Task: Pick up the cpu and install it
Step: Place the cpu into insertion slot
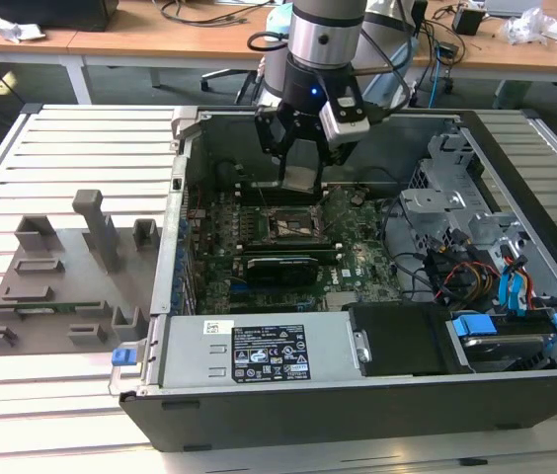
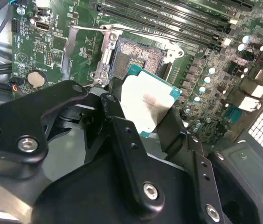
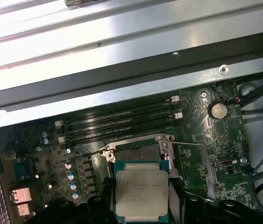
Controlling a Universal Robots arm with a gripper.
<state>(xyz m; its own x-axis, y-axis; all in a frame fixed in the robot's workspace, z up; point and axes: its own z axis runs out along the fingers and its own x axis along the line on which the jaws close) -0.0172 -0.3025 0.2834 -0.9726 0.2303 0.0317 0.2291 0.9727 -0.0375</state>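
Note:
The cpu (image 2: 146, 105), a flat square chip with a pale silver top and a teal edge, hangs between the black fingers of my gripper (image 2: 143, 119), which is shut on it. In the first wrist view the cpu (image 3: 141, 192) sits just short of the open socket (image 3: 137, 151) on the green motherboard (image 3: 201, 140). In the exterior view my gripper (image 1: 300, 176) holds the cpu (image 1: 299, 178) a little above the socket (image 1: 293, 223) inside the open computer case (image 1: 190, 128). The socket (image 2: 138, 55) shows its pin field, with its metal frame lifted.
Memory slots (image 3: 122, 123) run beside the socket. A power supply (image 1: 259, 351) and drive bays with cables (image 1: 486, 276) fill the near and right parts of the case. Grey holder blocks (image 1: 61, 267) stand on the slatted table at the exterior view's left.

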